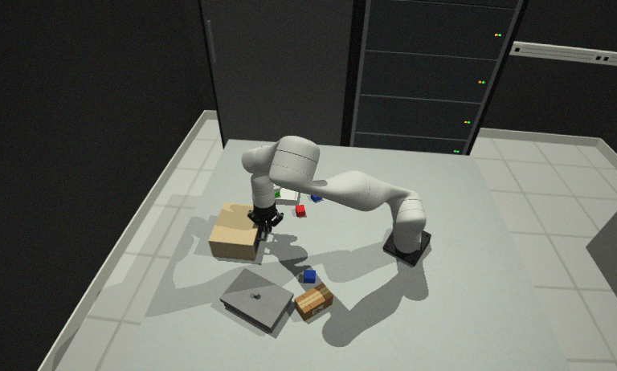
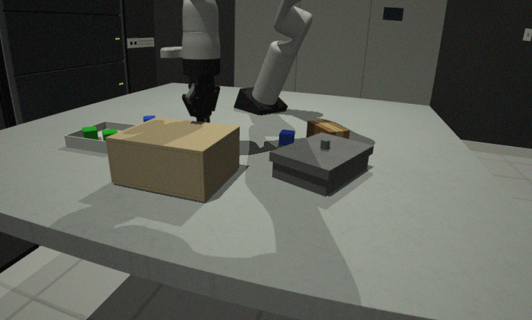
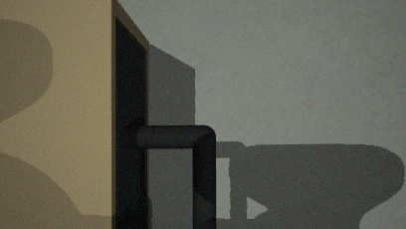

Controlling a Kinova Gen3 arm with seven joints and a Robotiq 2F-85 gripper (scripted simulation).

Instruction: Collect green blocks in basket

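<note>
The light wooden cabinet point(image 1: 234, 226) point(image 2: 156, 167) point(image 3: 75, 129) has its dark drawer front point(image 3: 130, 90) showing in the wrist view; the drawer looks shut. My gripper point(image 1: 265, 228) point(image 2: 202, 119) points down at that front, shut on the drawer handle point(image 3: 204, 169); the fingertips are largely hidden. The white basket point(image 1: 287, 201) point(image 2: 86, 146) holds a green block point(image 1: 276, 194) point(image 2: 90, 133) and another green block point(image 2: 109, 134). The metal box point(image 2: 300, 176) has its grey lid point(image 1: 242, 287) point(image 2: 300, 154) on top.
A blue block point(image 1: 309, 276) point(image 2: 287, 137) lies near a brown cardboard box point(image 1: 314, 301) point(image 2: 327, 129), beside the metal box. A red block point(image 1: 300, 210) lies near the basket, with another blue block point(image 1: 316, 197) point(image 2: 149, 118) beyond it. The arm partly hides the basket in the top view.
</note>
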